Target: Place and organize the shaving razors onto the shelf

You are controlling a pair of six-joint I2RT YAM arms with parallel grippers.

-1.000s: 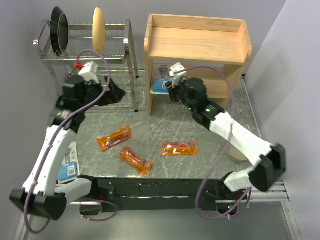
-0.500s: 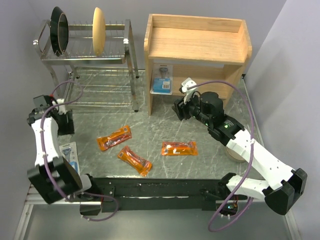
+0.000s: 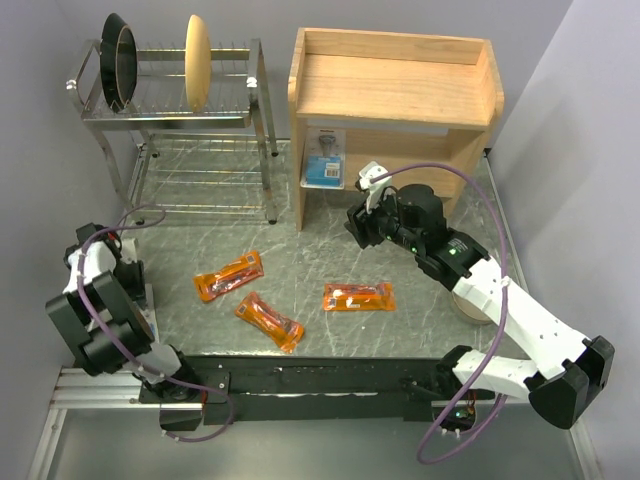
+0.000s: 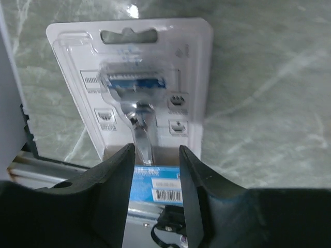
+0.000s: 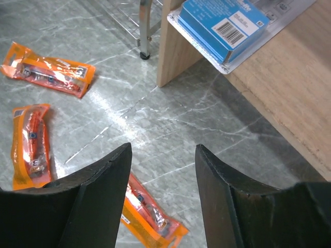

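Observation:
Three orange razor packets (image 3: 228,275) (image 3: 269,320) (image 3: 358,296) lie flat on the table in front of the arms. A blue-and-white blister card (image 3: 323,158) leans on the lower tier of the wooden shelf (image 3: 395,90). A second blister card (image 4: 134,77) lies at the table's near left edge. My left gripper (image 3: 128,275) (image 4: 156,155) hovers over its lower end, jaws apart, the razor's handle showing in the gap untouched. My right gripper (image 3: 362,228) (image 5: 163,150) hangs open over bare table in front of the shelf, one orange packet (image 5: 150,212) below it.
A chrome dish rack (image 3: 180,110) stands at the back left, holding a black pan (image 3: 118,65) and a tan plate (image 3: 197,58). Its leg (image 5: 145,51) is close to the shelf's side. A metal rail (image 4: 51,168) runs along the near table edge. Walls close in left and right.
My left arm swung from the dish rack down to the near left corner over the blister card, its jaws narrowing. My right arm drew back from the shelf, leaving the blue card there.

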